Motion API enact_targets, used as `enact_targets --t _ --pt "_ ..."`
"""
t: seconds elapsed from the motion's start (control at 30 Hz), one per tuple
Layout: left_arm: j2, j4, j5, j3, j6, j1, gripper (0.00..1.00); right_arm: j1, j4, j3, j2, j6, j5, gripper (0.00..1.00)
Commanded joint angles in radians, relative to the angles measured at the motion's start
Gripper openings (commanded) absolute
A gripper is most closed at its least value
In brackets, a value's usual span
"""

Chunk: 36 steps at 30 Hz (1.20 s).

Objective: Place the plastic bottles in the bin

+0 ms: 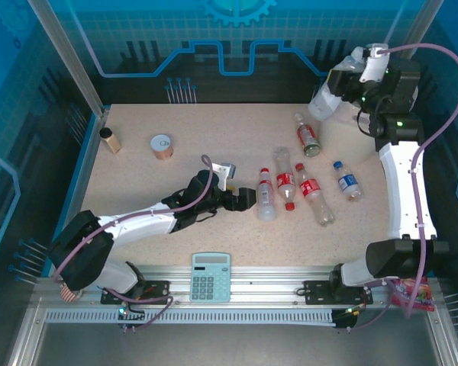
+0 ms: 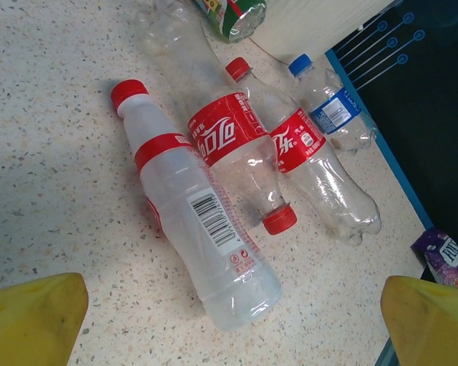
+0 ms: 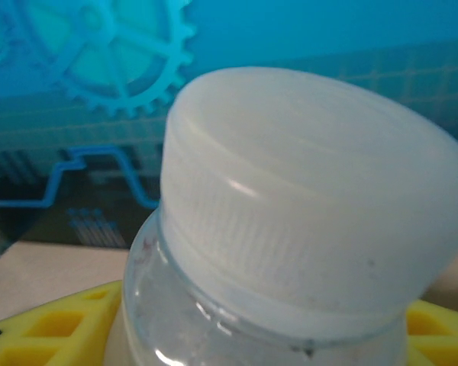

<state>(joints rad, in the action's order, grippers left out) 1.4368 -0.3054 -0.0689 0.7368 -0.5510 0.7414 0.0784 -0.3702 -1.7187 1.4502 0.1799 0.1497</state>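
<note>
- Five plastic bottles lie on the table (image 1: 175, 236), centre to right, all w/ long axis approx. near-far.
- Red-cap bottle w/ barcode (image 1: 266, 194) has its cap to the far side. The next bottle (image 1: 285, 179) is reversed, cap to the near side.
- Third red-label bottle (image 1: 313, 197), blue-label bottle (image 1: 348, 181) and green bottle (image 1: 308, 135) have caps far, bases slanting near-right.
- Left gripper (image 1: 246, 200) is spread wide, holding nothing, just left of the barcode bottle.
- Right gripper (image 1: 343, 84) is raised at the far right and pinches a clear white-cap bottle (image 1: 326, 99).
- Right wrist view shows this cap close and pointing up in the frame.
- Left wrist view shows the bin (image 2: 313, 23) wall beside the green bottle. Its inside cannot be seen.
</note>
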Motion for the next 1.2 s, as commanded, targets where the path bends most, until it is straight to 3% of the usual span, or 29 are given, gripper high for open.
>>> enact_targets --t 0.0,0.17,0.37,1.17 --pt "0.015 -0.02 -0.018 0.01 -0.009 -0.003 0.99 0.032 0.21 0.055 -0.013 -0.059 -0.151 0.44" --pt "0.025 -0.022 -0.028 0.018 -0.013 -0.003 0.99 0.073 0.378 0.104 0.01 -0.078 -0.215 0.35" --pt "0.03 -0.025 -0.029 0.017 -0.02 -0.003 0.99 0.132 0.434 0.112 0.037 -0.051 -0.227 0.32" --pt "0.042 -0.038 -0.035 -0.005 -0.038 -0.003 0.99 0.143 0.311 0.024 0.296 -0.397 -0.48 0.3"
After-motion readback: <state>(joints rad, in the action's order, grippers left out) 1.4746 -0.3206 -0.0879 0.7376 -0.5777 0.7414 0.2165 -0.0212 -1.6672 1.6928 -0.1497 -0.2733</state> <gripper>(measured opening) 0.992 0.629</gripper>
